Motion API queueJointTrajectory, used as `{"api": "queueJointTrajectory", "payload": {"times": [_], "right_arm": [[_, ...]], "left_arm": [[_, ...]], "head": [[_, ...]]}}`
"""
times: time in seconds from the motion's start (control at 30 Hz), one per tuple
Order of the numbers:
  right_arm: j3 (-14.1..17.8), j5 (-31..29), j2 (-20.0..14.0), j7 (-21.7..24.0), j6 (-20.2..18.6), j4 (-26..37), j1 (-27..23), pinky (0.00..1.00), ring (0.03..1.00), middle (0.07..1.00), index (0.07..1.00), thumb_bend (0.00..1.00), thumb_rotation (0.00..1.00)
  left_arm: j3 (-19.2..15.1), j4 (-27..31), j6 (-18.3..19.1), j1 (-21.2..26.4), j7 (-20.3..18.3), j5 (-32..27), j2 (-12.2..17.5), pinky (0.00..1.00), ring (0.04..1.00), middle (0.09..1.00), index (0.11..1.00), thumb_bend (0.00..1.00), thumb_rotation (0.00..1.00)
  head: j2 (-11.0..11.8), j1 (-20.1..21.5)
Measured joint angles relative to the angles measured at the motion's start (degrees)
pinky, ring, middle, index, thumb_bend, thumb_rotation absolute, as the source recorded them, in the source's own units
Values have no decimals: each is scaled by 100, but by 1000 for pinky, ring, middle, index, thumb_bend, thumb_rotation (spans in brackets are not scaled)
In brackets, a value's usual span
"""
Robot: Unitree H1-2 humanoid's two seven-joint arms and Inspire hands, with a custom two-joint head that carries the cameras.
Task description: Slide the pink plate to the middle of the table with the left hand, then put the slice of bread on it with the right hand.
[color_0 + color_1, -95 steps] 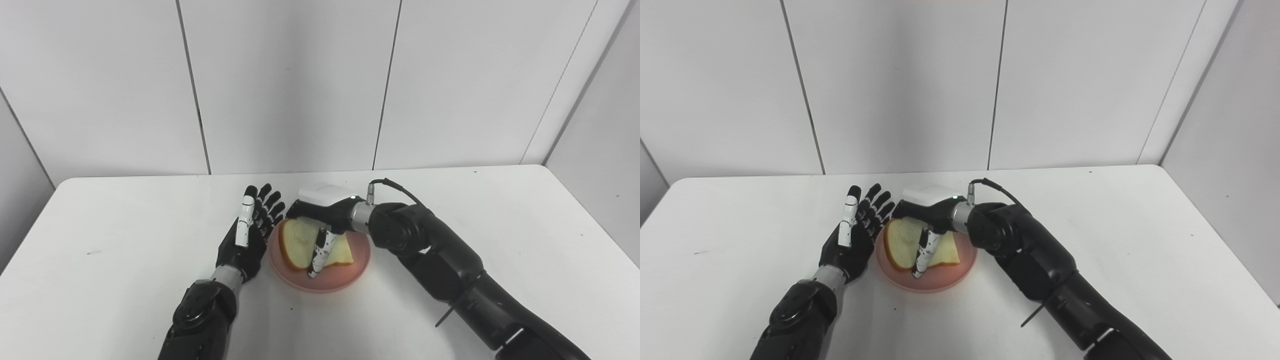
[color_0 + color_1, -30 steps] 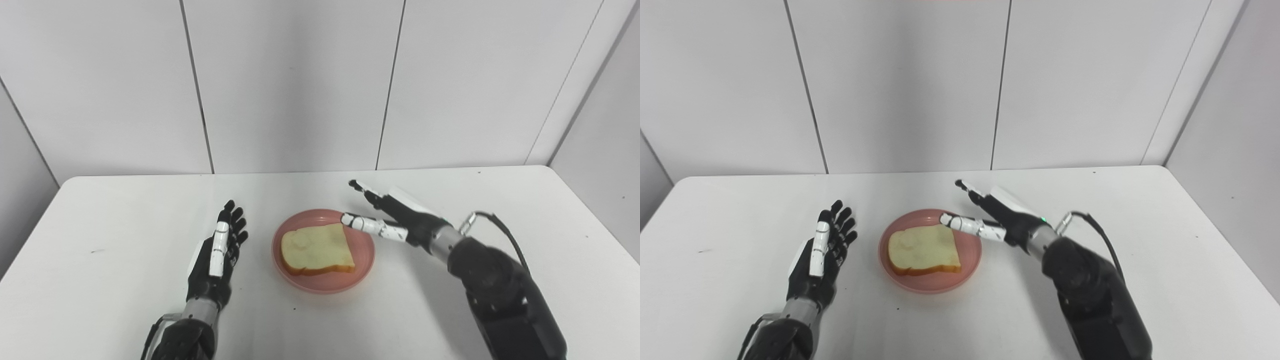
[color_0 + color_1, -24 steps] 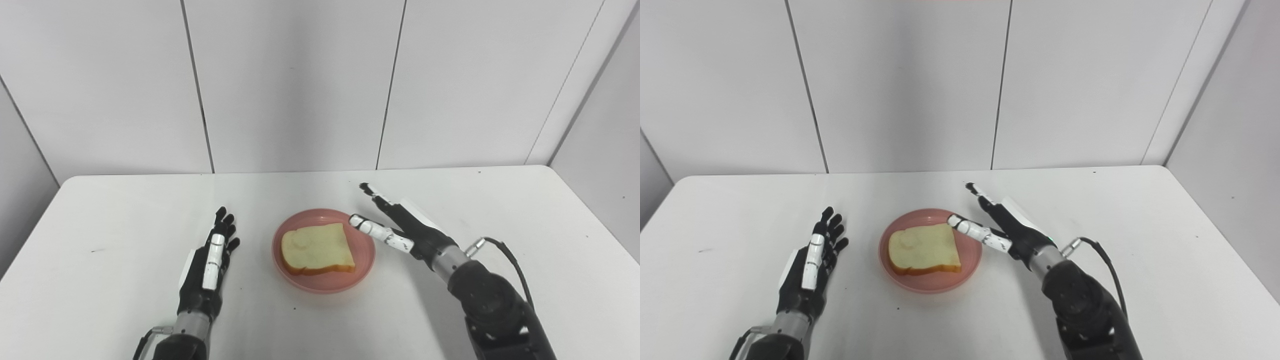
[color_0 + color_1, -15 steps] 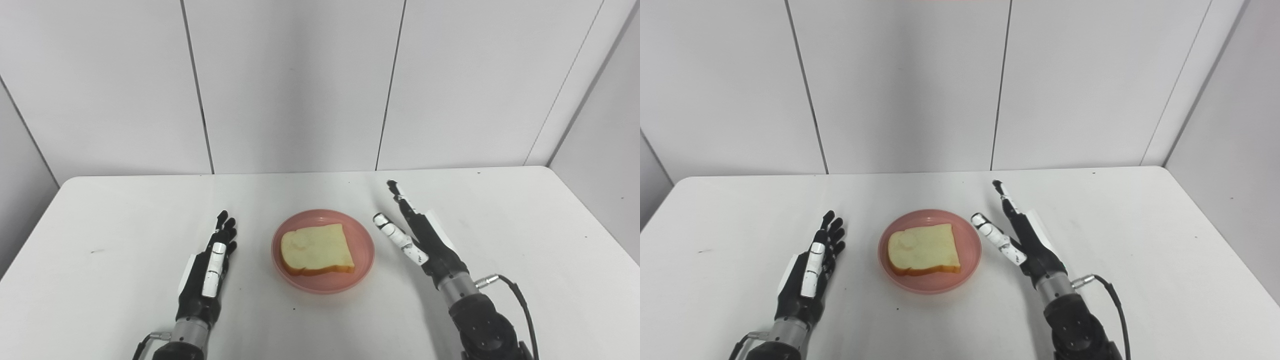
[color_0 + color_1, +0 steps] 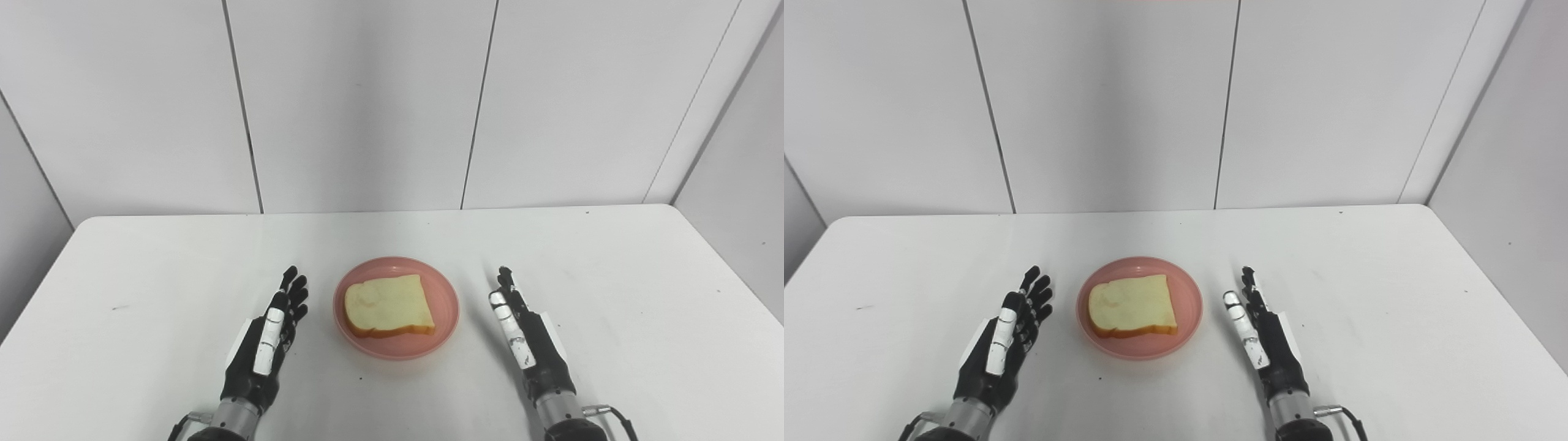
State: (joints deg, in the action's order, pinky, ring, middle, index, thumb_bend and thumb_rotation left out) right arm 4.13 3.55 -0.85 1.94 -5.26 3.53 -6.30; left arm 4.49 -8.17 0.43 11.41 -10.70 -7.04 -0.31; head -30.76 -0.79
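Pink plate (image 5: 442,318) sitting mid-tabletop (image 5: 612,275), bread slice (image 5: 388,305) lying flat on it; task looking complete. Left robot hand (image 5: 263,343) and right robot hand (image 5: 530,340) flanking plate, fingers apart, holding nothing, giving clearance.

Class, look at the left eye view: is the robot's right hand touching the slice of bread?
No. The right hand is open, beside the pink plate and clear of it, while the slice of bread lies alone on it.
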Motion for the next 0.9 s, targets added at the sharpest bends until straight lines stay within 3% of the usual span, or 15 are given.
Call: {"api": "queueJointTrajectory", "payload": {"times": [0.07, 0.13, 0.23, 0.3, 0.37, 0.43, 0.6, 0.67, 0.9], "right_arm": [[56, -223, 52, -35, 195, -147, 9, 1000, 1000, 1000, 1000, 462, 1000], [100, -416, 46, -28, 353, -270, 8, 1000, 1000, 1000, 1000, 379, 1000], [133, -640, 48, -28, 475, -367, -43, 1000, 1000, 1000, 1000, 336, 1000], [149, -735, 47, -38, 486, -452, -90, 1000, 1000, 1000, 1000, 329, 1000], [151, -768, 50, -43, 491, -506, -125, 1000, 1000, 1000, 1000, 324, 1000], [132, -777, 50, -45, 493, -528, -134, 988, 993, 1000, 1000, 304, 1000], [84, -767, 42, -45, 492, -528, -137, 965, 980, 995, 999, 270, 1000], [71, -762, 31, -42, 492, -529, -137, 983, 987, 1000, 1000, 267, 1000], [-2, -758, -4, -34, 492, -527, -137, 992, 992, 1000, 1000, 258, 1000]], "left_arm": [[-34, 126, 98, -90, -80, -219, -16, 1000, 1000, 1000, 1000, 673, 1000], [-33, 223, 193, -151, -88, -291, -27, 1000, 1000, 1000, 1000, 686, 1000], [-9, 226, 214, -172, -102, -289, -9, 1000, 1000, 1000, 1000, 734, 1000], [-1, 26, 64, -107, -157, -274, 16, 1000, 1000, 1000, 1000, 759, 1000], [125, -56, 13, -25, -50, 117, 128, 1000, 1000, 1000, 1000, 791, 1000], [249, 0, 12, -13, 13, 459, 234, 1000, 1000, 1000, 1000, 765, 1000], [315, -18, -96, -12, 232, 825, 177, 997, 1000, 1000, 1000, 653, 1000], [234, -131, -273, -15, 307, 794, 67, 1000, 1000, 1000, 1000, 667, 1000], [187, -72, -163, -8, 297, 771, 35, 1000, 1000, 1000, 1000, 625, 1000]], "head": [[9, -9], [9, -9], [61, -44], [96, -27], [114, -9], [123, 0], [149, -35], [158, -61], [176, -97]]}}
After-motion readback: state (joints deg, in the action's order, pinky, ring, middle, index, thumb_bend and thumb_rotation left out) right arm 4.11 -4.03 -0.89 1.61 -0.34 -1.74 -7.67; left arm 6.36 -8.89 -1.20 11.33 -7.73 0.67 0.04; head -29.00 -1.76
